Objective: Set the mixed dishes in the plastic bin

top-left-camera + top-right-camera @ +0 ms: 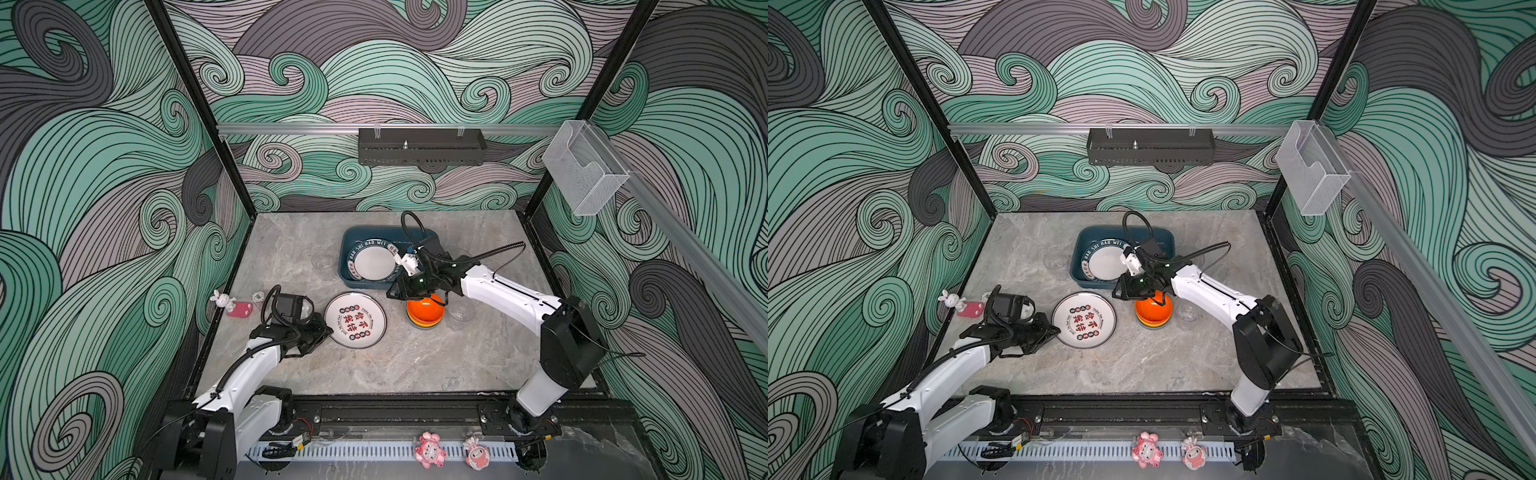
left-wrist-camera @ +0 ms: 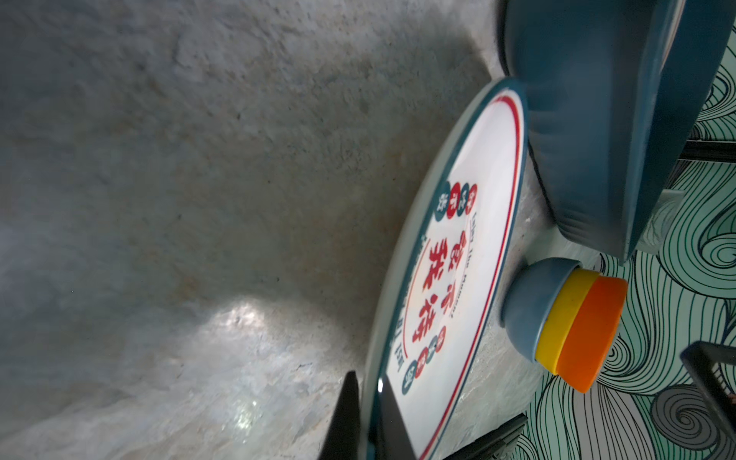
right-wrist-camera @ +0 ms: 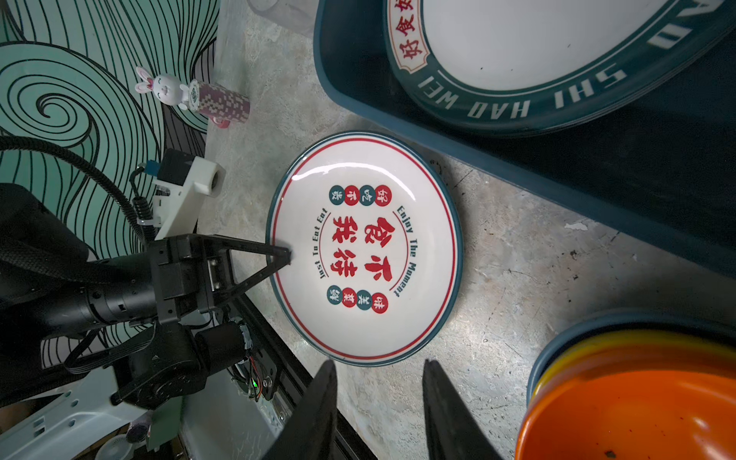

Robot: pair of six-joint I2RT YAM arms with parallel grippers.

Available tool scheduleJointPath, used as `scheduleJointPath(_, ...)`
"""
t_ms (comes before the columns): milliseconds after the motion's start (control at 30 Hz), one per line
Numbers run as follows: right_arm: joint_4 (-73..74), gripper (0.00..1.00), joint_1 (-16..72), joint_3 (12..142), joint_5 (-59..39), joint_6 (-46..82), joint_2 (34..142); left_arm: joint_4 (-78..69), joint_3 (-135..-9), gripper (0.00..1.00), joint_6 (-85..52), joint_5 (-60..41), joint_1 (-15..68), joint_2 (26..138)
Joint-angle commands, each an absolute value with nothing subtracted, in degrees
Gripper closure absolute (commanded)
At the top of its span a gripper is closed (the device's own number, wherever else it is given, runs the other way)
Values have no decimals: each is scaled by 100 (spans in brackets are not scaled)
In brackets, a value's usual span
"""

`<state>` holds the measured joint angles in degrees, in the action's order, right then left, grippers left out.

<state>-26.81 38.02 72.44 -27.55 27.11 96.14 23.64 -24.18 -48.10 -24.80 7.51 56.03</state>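
Found left gripper (image 3: 286, 255) closed tight on the rim of the printed plate (image 3: 364, 247). Found this plate lying on the table (image 1: 415, 361) outside the plastic bin (image 1: 365, 284), just off its robot-side wall. Noted right gripper (image 3: 379, 368) with jaws apart and empty, raised just off the same wall. Noted bowl stack (image 1: 424, 313), orange uppermost, near the bin's robot-side right corner. Recorded a second plate (image 1: 372, 262) inside the bin, at its left end.

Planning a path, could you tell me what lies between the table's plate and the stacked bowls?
Only bare table separates the plate and bowls, seen in the right wrist view.
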Motion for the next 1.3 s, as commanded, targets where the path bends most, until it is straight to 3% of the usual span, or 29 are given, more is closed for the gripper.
scheduleJointPath(0, -2681, 63, 3798, 7190, -2661, 2784, 9532, 2890, -2729, 100, -4719, -2496, 716, 5215)
scheduleJointPath(467, -2583, 63, 3526, 7032, -2810, 3077, 9230, 2700, -3167, 100, -5154, -2955, 712, 4104)
scheduleJointPath(1000, -2119, 59, 3379, 6882, -3362, 3366, 9121, 1825, -3635, 100, -5580, -3875, 728, 4819)
scheduleJointPath(1267, -1930, 66, 3382, 6891, -3442, 3428, 9123, 1622, -3674, 100, -5697, -3952, 738, 4899)
